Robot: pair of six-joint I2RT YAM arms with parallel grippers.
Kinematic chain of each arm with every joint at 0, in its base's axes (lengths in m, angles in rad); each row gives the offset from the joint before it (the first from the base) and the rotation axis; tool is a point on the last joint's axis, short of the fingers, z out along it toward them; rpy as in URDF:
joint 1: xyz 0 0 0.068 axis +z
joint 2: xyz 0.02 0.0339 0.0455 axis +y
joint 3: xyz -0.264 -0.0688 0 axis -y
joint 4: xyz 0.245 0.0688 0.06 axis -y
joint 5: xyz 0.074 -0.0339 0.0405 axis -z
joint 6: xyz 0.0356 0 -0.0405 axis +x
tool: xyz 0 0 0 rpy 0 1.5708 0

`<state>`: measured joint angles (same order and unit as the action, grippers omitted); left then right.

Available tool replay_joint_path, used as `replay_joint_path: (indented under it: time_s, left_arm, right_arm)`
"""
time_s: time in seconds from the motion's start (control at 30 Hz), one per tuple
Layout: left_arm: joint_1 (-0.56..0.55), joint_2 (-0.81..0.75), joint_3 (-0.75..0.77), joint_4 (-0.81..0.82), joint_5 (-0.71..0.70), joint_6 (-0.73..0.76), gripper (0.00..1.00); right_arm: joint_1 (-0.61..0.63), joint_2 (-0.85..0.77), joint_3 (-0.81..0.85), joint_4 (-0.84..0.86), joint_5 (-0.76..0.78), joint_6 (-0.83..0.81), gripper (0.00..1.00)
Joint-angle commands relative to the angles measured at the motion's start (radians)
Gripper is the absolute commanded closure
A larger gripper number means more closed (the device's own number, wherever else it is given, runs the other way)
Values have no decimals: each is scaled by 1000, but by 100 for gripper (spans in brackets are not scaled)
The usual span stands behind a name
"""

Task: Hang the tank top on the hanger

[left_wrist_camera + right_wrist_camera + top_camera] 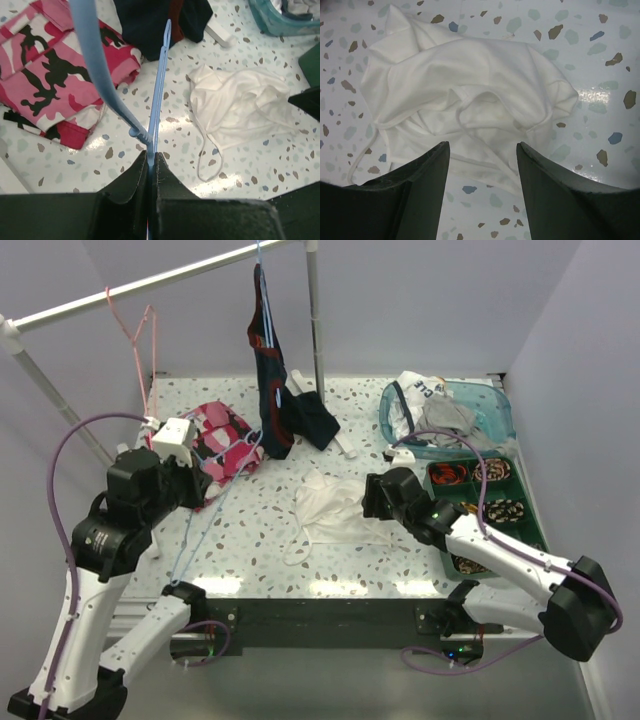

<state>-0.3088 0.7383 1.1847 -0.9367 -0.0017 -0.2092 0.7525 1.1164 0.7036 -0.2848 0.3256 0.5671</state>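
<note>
Grasp step: grips hanger (159, 85) in left end effector (150, 157), hovers open right end effector (481, 147) over tank top (470, 75) at desk (250, 540) centre; next needs lowering, pinching fabric.

Lower end of the hanger (159, 90) buried in the pinched left hand (150, 159), top beyond the edge

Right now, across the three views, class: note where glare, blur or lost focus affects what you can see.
Top external: glare streaks along the near edge of the table. Left wrist: the hanger goes soft close to the lens. Right wrist: the tank top is sharp, and the dark fingers are slightly soft.
</note>
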Motion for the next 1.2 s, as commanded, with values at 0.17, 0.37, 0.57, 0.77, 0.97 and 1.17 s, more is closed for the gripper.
replay_joint_path:
  time_s: [0.17, 0.37, 0.57, 0.77, 0.97, 1.17]
  left_arm:
    - [-1, -37, -129, -1, 242, 19, 100]
    - [-3, -59, -209, 51, 390, 47, 100]
    - [-19, -51, -212, 67, 401, 50, 100]
    - [-94, -30, -224, 111, 371, 12, 100]
    - [-262, 6, -235, 179, 243, -68, 100]
    - [-329, 33, -229, 203, 180, -82, 100]
  right_arm:
    - [5, -17, -50, 15, 20, -13, 44]
    - [34, 88, -21, 61, -48, -71, 49]
    - [68, 210, 14, 101, -68, -81, 56]
    - [76, 256, 16, 116, -27, -87, 56]
    - [76, 302, 27, 116, -14, -93, 57]
    - [76, 310, 16, 115, 4, -79, 69]
